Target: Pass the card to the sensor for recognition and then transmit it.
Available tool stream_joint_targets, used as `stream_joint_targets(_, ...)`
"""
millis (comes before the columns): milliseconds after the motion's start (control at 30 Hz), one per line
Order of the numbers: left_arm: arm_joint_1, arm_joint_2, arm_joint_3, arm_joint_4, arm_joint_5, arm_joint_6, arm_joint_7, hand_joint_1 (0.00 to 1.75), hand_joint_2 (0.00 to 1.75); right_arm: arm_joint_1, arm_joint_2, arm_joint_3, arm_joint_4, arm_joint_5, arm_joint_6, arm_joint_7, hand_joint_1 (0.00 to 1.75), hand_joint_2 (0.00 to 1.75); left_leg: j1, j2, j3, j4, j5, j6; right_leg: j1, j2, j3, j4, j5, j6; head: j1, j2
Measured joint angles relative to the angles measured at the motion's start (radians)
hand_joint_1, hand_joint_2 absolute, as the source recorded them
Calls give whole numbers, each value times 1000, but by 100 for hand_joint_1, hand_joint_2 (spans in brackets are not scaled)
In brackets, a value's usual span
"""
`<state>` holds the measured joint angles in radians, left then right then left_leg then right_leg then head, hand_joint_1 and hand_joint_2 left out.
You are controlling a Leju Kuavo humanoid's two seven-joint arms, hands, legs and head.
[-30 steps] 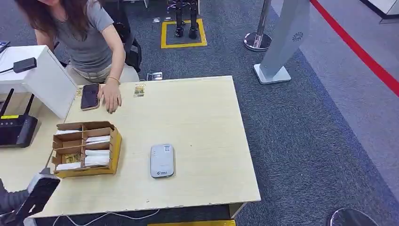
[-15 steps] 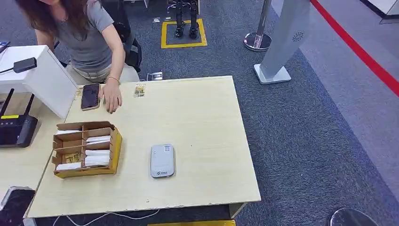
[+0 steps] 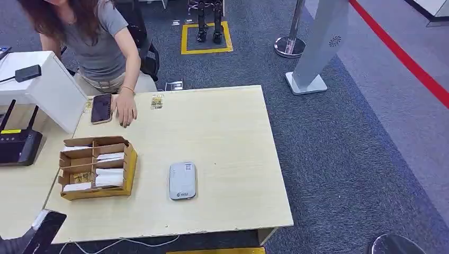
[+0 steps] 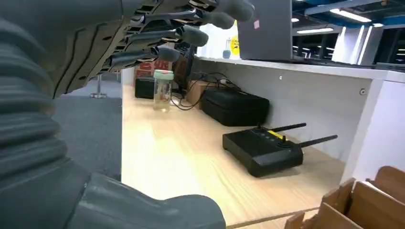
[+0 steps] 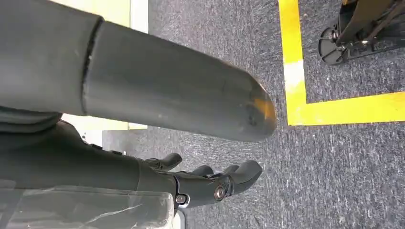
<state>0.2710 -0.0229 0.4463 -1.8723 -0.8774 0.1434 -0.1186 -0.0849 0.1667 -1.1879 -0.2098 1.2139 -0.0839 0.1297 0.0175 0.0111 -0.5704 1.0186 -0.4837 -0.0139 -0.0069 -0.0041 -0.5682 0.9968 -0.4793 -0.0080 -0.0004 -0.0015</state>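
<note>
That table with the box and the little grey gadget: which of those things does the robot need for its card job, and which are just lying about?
For the job:
cardboard box holding the white cards
grey sensor lying flat on the table
left hand, holding nothing

Just lying about:
phone by a person's hand
black remote controller
small sticker
bottle

Head view high above the table [image 3: 222,127], left wrist low beside the remote controller, right wrist facing carpet [image 5: 353,157]
</note>
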Motion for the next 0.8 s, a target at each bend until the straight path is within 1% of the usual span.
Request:
stream_joint_targets(200, 1, 3, -22, 7, -18, 8, 3, 0, 175, 0, 0, 4, -2, 1, 0, -5, 0, 0, 0, 0, 0, 0, 0, 0, 0, 0, 0, 0, 0, 0, 0, 0)
stream_joint_targets(267, 1, 12, -42, 12, -59, 38, 28, 0, 175, 0, -1, 8, -2, 3, 3, -6, 0, 0, 0, 0, 0, 0, 0, 0, 0, 0, 0, 0, 0, 0, 0, 0)
stream_joint_targets(333, 1, 31, -81, 17, -93, 72, 49, 0, 175, -1, -1, 11, -2, 12, 4, -6, 0, 0, 0, 0, 0, 0, 0, 0, 0, 0, 0, 0, 0, 0, 0, 0)
stream_joint_targets(400, 0, 44, -110, 19, -109, 86, 58, 0, 175, -1, -1, 13, -2, 14, 5, -7, 0, 0, 0, 0, 0, 0, 0, 0, 0, 0, 0, 0, 0, 0, 0, 0)
stream_joint_targets(500, 0, 71, -155, 23, -149, 107, 96, 0, 175, 0, -1, 14, -2, 16, 5, -6, 0, 0, 0, 0, 0, 0, 0, 0, 0, 0, 0, 0, 0, 0, 0, 0)
stream_joint_targets(633, -4, 113, -205, 28, -202, 102, 135, 0, 175, -1, -1, 15, -2, 16, 6, -7, 0, 0, 0, 0, 0, 0, 0, 0, 0, 0, 0, 0, 0, 0, 0, 0)
stream_joint_targets(800, -19, 162, -263, 45, -259, 66, 171, 0, 175, -1, -1, 16, -2, 19, 6, -10, 0, 0, 0, 0, 0, 0, 0, 0, 0, 0, 0, 0, 0, 0, 0, 0)
